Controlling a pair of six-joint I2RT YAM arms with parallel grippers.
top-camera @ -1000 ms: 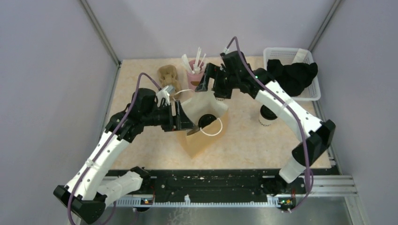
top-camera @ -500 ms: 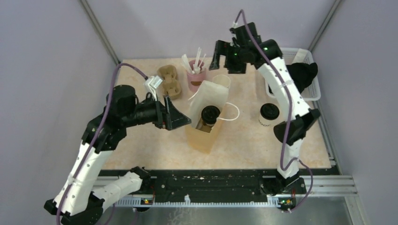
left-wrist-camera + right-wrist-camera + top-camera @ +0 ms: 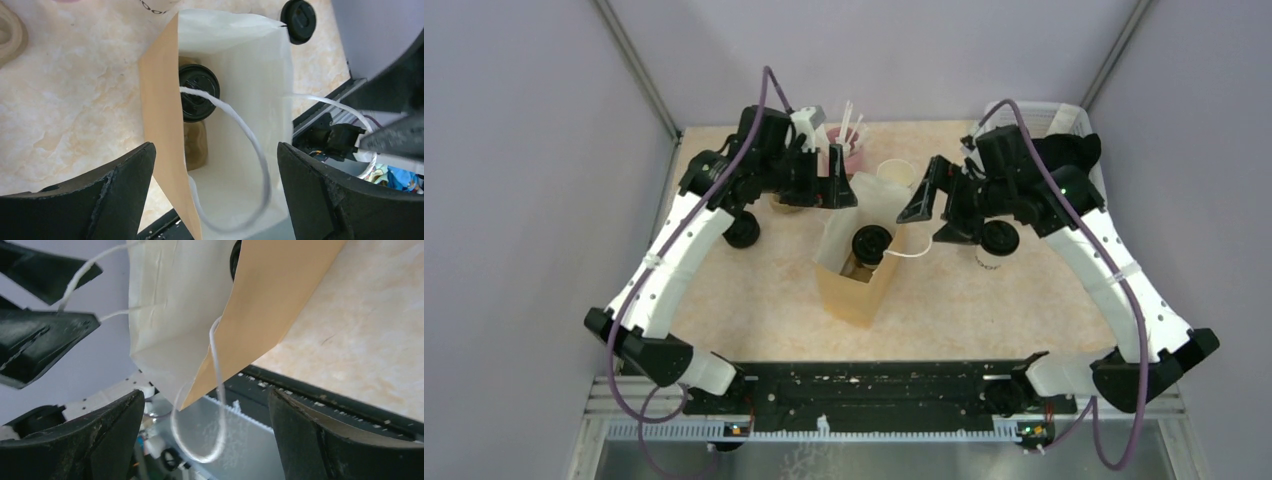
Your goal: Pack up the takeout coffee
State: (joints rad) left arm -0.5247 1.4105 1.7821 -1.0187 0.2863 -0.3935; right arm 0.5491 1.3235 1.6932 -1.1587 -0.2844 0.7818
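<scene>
A tan paper bag [image 3: 856,285] stands open in the middle of the table, white inside [image 3: 240,75]. One takeout coffee [image 3: 871,243] sits in it, black lid [image 3: 198,92] up, on a brown pulp holder [image 3: 196,145]. The second takeout coffee [image 3: 998,243] stands on the table right of the bag, its lid [image 3: 298,15] also showing. My left gripper [image 3: 832,190] hangs open over the bag's far left corner, empty [image 3: 215,200]. On the bag's right side my right gripper [image 3: 934,215] is open and empty [image 3: 207,435], with the bag's white string handle [image 3: 215,370] dangling in front of it.
A pink cup [image 3: 839,150] with white sticks and a lidless white cup [image 3: 894,175] stand behind the bag. A loose black lid [image 3: 742,230] lies at the left. At the back right is a white basket [image 3: 1092,200] holding black cloth. A pulp tray [image 3: 7,30] lies far left.
The left arm swung from the bag's left side to behind and above it, its jaws widening. The right arm rose, then dropped to the bag's right. The bag now stands upright, let go.
</scene>
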